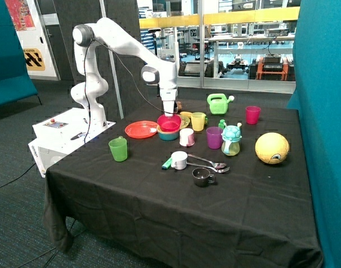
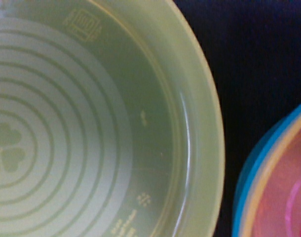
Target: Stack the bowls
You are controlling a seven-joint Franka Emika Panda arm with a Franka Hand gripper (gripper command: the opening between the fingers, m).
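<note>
The pink-red bowl (image 1: 169,122) sits on top of a nest whose outer bowl is the bright blue bowl (image 1: 168,135), near the table's far edge. In the wrist view the blue bowl's rim (image 2: 242,182) rings a pale yellow bowl's rim (image 2: 265,170), with the pink-red bowl (image 2: 294,207) inside. My gripper (image 1: 169,113) hangs straight down at the pink-red bowl's back rim. It does not show in the wrist view.
A flat yellow-green plate (image 2: 91,123) lies beside the nest. An orange-red plate (image 1: 140,129) lies on its other side. A green cup (image 1: 118,149), yellow cup (image 1: 198,121), pink-and-white cup (image 1: 186,137), purple cup (image 1: 214,137), spoons (image 1: 209,163) and a yellow ball (image 1: 271,148) stand around.
</note>
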